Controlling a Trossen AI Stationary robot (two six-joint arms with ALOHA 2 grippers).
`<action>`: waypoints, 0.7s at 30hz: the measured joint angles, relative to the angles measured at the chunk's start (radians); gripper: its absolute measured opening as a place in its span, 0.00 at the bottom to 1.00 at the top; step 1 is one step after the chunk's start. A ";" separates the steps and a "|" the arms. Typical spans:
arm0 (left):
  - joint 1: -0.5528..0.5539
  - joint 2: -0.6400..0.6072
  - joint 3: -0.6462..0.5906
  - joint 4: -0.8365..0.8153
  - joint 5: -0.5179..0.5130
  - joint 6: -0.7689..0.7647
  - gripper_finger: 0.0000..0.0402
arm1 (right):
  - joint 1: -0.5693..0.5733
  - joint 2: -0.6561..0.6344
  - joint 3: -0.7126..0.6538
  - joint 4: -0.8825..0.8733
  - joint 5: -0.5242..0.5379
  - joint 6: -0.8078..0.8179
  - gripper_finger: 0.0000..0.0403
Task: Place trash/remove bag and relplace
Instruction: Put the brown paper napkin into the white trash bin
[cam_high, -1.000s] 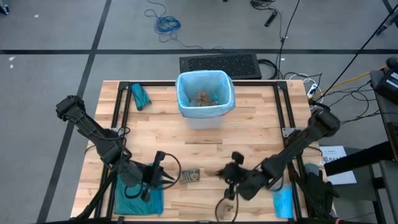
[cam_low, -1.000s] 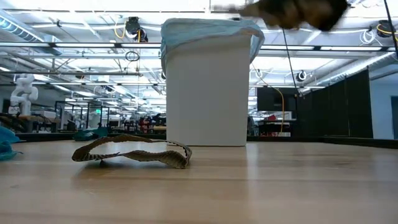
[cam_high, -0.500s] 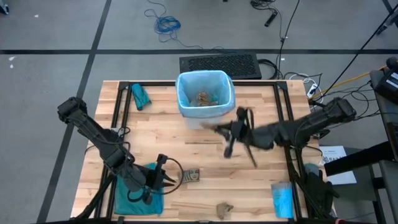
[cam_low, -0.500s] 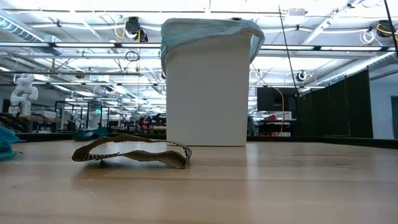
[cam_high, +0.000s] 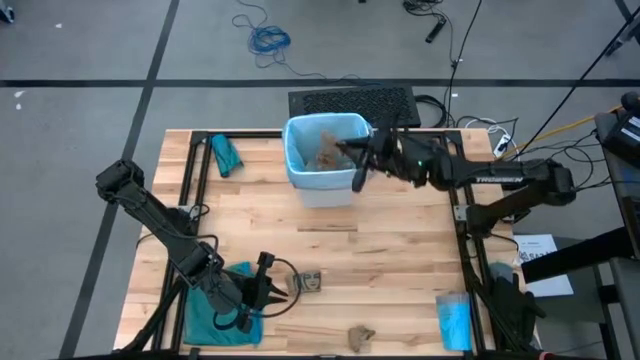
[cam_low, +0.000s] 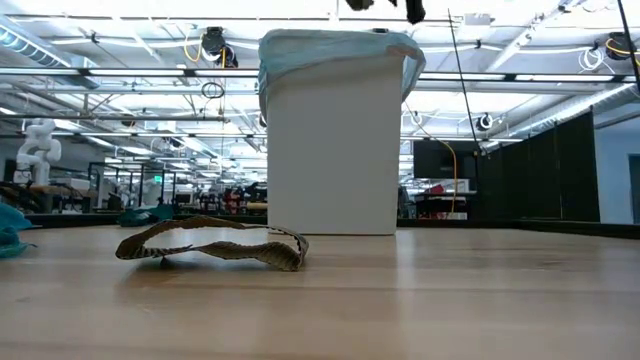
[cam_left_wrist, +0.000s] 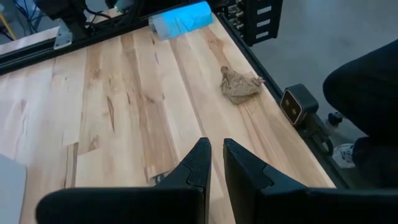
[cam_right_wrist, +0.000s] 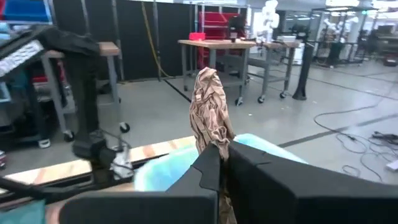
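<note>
Open tabletop (cam_high: 400, 250); right hand (cam_high: 352, 152) clamps paper scrap (cam_right_wrist: 210, 121) over bin (cam_high: 328, 160) rim, left hand (cam_high: 262, 290) near-closed, empty.

High view looked straight down on table (cam_high: 400, 250); low view sat level at tabletop; both shared white bin (cam_high: 329, 158); wrist views looked past fingers.

Bin (cam_low: 335, 140) contents hidden in low view; distant robot (cam_low: 38, 140) perhaps blurred

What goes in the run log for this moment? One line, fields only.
right gripper: shut on crumpled brown paper scrap, over white bin | left gripper: near-shut, empty, low | loose brown paper scrap: on table
</note>
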 joint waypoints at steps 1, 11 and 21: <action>0.000 0.000 0.000 -0.001 0.000 0.000 0.10 | -0.018 0.001 0.000 -0.002 -0.018 0.009 0.00; 0.000 0.000 0.000 -0.001 -0.006 0.000 0.10 | -0.069 0.037 0.000 -0.010 -0.069 0.028 0.07; 0.000 0.000 0.000 -0.002 -0.012 0.000 0.10 | -0.069 0.039 0.000 0.000 -0.065 0.025 0.27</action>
